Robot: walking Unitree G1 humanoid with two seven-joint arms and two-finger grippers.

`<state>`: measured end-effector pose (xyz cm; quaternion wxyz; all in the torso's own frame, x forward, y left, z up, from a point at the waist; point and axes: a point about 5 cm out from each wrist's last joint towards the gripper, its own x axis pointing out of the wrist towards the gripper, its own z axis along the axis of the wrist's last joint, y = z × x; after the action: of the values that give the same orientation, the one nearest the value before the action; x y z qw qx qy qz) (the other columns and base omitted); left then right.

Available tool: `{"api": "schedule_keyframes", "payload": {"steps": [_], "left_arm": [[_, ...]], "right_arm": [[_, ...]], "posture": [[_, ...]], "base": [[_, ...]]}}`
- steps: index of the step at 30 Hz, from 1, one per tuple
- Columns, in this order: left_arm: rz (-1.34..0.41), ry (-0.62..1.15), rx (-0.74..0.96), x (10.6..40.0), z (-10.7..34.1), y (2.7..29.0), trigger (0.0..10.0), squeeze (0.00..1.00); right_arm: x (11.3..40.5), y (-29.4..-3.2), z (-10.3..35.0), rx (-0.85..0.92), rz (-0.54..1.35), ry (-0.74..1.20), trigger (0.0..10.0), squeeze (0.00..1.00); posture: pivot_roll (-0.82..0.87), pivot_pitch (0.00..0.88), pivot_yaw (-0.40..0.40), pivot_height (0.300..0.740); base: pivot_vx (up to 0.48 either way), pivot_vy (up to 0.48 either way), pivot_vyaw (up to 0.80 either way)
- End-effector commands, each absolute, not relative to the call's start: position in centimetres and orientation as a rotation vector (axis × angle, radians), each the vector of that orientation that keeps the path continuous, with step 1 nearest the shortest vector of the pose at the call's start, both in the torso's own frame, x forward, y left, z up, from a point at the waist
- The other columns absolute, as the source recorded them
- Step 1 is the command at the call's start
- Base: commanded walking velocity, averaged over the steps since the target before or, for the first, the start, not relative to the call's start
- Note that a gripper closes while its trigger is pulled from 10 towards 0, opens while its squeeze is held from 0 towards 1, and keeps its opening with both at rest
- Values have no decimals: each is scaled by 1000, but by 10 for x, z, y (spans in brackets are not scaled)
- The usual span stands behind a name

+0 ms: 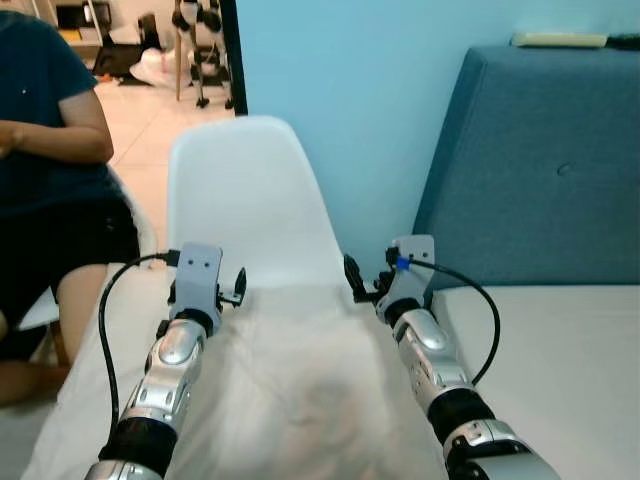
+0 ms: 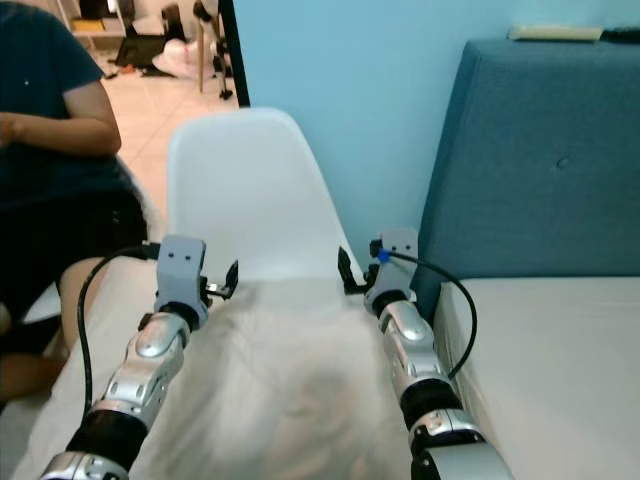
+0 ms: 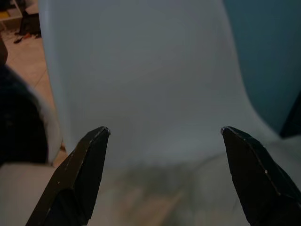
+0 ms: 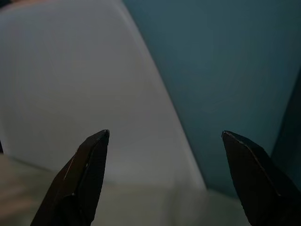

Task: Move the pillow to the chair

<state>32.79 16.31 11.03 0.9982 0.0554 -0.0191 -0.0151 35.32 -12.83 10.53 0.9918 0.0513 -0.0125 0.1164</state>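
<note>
The pillow point(image 1: 300, 390) lies between the two arms, its far edge reaching the seat of the white chair point(image 1: 245, 200), which stands against the blue wall point(image 1: 370, 110). The left tool point(image 1: 235, 287) sits at the pillow's far left corner and the right tool point(image 1: 358, 283) at its far right corner; in both wrist views the fingers stand spread, pinching nothing. Judging by this, the pillow seems not yet delivered, with gripping it and moving it onto the chair still left. A seated person point(image 1: 50, 150) is at far left, a blue sofa point(image 1: 540, 160) at right.

Head views bright and sharp; wrist views dim.
</note>
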Motion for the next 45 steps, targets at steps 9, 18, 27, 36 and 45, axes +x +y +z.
{"api": "schedule_keyframes", "payload": {"steps": [9, 18, 27, 36, 45], "left_arm": [[8, -36, 112, 329, 110, 170, 10000, 0], [-22, 9, 156, 324, 97, 166, 10000, 0], [5, 105, 176, 313, 75, 174, 10000, 0], [118, 258, 38, 293, 36, 196, 10000, 0], [121, 559, 130, 263, -14, 203, 10000, 0]], "right_arm": [[353, -122, 107, 95, 271, -17, 10000, 0], [347, -132, 97, 126, 248, -4, 10000, 0], [335, -142, 72, 96, 227, 91, 10000, 0], [324, -146, 45, 22, 268, 255, 10000, 0], [295, -141, -1, -157, 351, 521, 10000, 0]], "posture": [[8, 15, -34, 685], [2, 12, -24, 710], [3, 16, -16, 740], [-1, 11, -16, 740], [9, 15, -38, 740]], "base": [[0, 0, 0], [0, 0, 0], [0, 0, 0], [0, 0, 0], [0, 0, 0]]}}
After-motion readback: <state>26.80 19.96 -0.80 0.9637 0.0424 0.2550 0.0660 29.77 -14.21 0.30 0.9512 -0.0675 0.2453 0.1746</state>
